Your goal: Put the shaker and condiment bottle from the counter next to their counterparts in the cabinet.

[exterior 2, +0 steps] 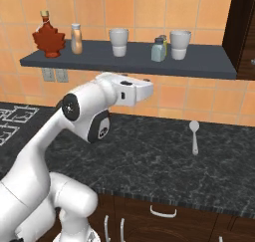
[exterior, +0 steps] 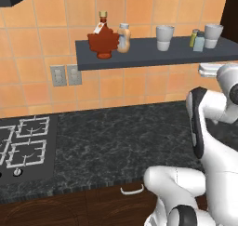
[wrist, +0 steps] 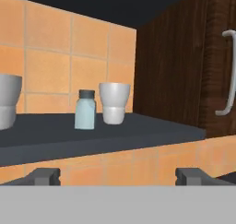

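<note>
Nearest the base lies the counter (exterior 2: 149,161), its black marbled top running across the lower half of both base views, with a white spoon (exterior 2: 194,136) lying on it at about 3 o'clock in the right base view and a stove (exterior: 23,146) at 9 o'clock in the left base view. Above the counter the arm reaches forward, and in the hand view the gripper (wrist: 118,176) has its two dark fingertips (wrist: 44,176) standing wide apart at the bottom with nothing between them. Beyond them, at 12 o'clock, hangs the cabinet (exterior 2: 99,59), a dark grey open shelf against the orange tiles. On its right part the shaker (wrist: 85,109) stands upright, pale blue with a grey cap; in the right base view it sits just in front of the yellow-green shaker (exterior 2: 163,43), and just beside it toward 3 o'clock stands a grey cup (exterior 2: 180,44). A second grey cup (exterior 2: 118,42) stands further along the shelf toward 9 o'clock. Further toward 9 o'clock again the condiment bottle (exterior 2: 76,38) stands upright, beige with a pale cap, just beside the dark red maple-leaf bottle (exterior 2: 48,37), which carries a gold cap and a white tag. At 3 o'clock past the shelf end rises a dark wood cupboard (wrist: 184,66) with a white handle (wrist: 227,75).
</note>
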Motion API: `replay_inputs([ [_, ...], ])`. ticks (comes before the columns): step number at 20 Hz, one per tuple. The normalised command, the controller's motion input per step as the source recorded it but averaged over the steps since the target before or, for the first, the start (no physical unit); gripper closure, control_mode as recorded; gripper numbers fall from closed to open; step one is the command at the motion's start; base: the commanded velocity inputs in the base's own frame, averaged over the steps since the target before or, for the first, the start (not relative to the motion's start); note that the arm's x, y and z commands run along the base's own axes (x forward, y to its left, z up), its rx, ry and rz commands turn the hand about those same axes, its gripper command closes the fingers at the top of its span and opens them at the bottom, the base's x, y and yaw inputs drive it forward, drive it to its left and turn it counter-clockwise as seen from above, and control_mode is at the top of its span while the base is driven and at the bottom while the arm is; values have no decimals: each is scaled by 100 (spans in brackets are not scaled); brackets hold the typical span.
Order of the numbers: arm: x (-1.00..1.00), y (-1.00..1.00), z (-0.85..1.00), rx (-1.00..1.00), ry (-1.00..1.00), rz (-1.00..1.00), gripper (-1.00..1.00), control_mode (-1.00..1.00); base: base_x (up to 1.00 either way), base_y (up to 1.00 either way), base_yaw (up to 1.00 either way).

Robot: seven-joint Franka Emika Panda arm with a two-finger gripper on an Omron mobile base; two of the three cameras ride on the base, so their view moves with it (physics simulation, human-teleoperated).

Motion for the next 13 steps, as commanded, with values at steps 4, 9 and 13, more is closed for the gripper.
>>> replay_inputs([
  [4,-99,0,-41,3,15,-36,-100,-100,0,0,0],
  [9,-99,1,-55,7,34,-40,-100,-100,0,0,0],
  [13,-96,0,-56,12,41,-40,-100,-100,0,0,0],
])
